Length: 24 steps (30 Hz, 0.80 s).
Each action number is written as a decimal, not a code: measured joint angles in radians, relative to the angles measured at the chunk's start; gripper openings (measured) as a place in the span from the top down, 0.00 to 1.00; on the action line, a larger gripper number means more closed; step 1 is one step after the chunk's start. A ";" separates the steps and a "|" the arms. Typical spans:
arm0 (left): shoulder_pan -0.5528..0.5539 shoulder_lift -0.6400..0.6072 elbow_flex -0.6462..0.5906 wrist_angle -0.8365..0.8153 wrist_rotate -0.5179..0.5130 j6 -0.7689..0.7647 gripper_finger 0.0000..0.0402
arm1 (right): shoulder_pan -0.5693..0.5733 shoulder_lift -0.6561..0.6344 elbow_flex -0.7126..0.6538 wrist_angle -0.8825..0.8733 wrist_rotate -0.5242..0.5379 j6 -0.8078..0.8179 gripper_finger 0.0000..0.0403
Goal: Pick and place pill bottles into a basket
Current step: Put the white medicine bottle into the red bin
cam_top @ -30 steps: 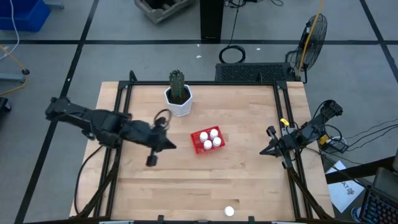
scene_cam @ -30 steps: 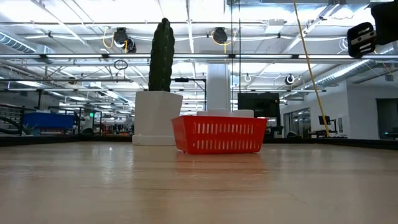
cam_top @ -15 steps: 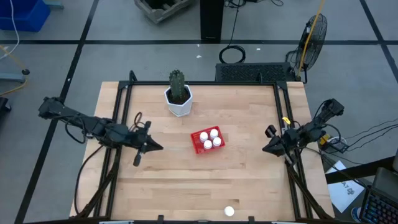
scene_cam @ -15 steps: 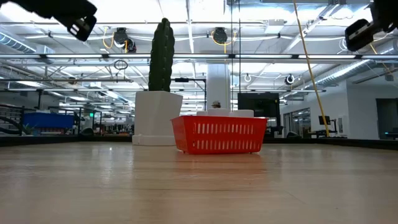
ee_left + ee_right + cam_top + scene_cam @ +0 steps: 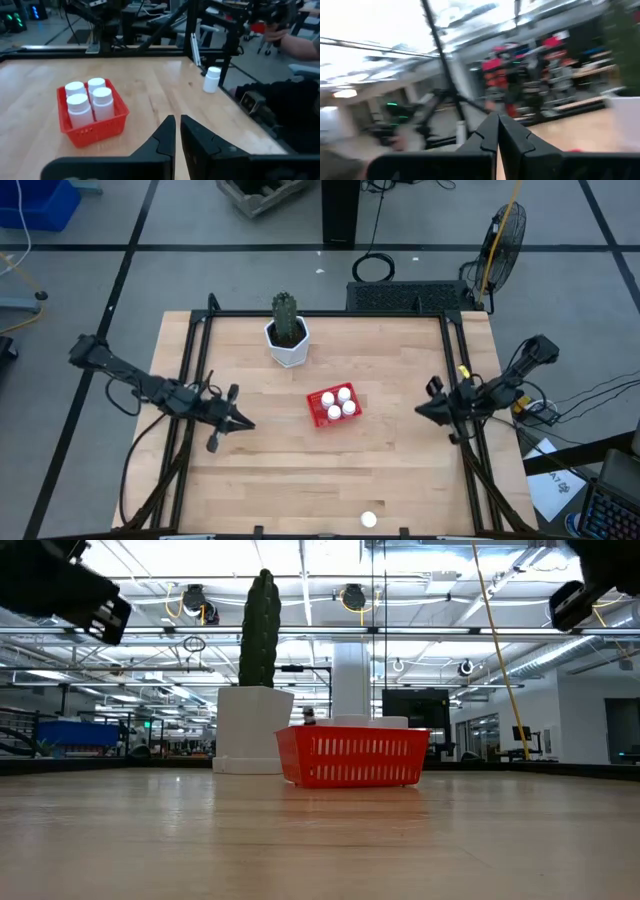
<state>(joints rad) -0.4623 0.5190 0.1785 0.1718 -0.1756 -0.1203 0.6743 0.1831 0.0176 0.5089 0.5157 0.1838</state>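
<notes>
Near the centre of the wooden table (image 5: 380, 460) sits the red basket (image 5: 331, 407), its mesh walls upright and its base flat on the boards. Four pill bottles (image 5: 340, 402) stand upright inside it, packed close together with their white caps level; the left wrist view shows them (image 5: 89, 99) filling the basket (image 5: 95, 127) almost wall to wall. A fifth pill bottle (image 5: 369, 520) stands alone at the table's near edge, well apart from the basket; in the left wrist view it (image 5: 211, 79) is upright close beside a dark frame post.

Behind the basket and to its left stands a white faceted pot holding a green cactus (image 5: 287, 331), apart from the basket. In the low view the cactus pot (image 5: 252, 728) appears just left of the basket (image 5: 352, 755).

The left gripper (image 5: 243, 423) hangs above the table to the left of the basket, well clear of it, pointing toward it. Its fingers (image 5: 162, 137) stand nearly together with only a thin slit between them, and nothing is between them. The right gripper (image 5: 421, 411) hovers at the table's right side, near the frame rail, apart from the basket and holding nothing; its fingers (image 5: 487, 132) are pressed together.

A person's forearm (image 5: 300, 47) shows beyond the table in the left wrist view.
</notes>
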 joint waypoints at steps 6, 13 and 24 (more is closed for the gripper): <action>-0.015 -0.003 -0.088 0.107 -0.009 0.034 0.91 | 0.000 0.227 0.048 0.091 -0.073 0.077 0.97; -0.032 -0.003 -0.165 0.273 -0.010 0.052 0.91 | 0.015 0.634 0.233 0.100 -0.132 0.093 0.72; -0.031 -0.003 -0.169 0.295 -0.017 0.021 0.91 | 0.134 1.190 0.574 0.125 -0.181 0.054 0.27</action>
<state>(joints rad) -0.4934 0.5163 0.0097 0.4672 -0.1928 -0.0995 0.8085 1.3729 0.5917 0.6340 0.3347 0.2379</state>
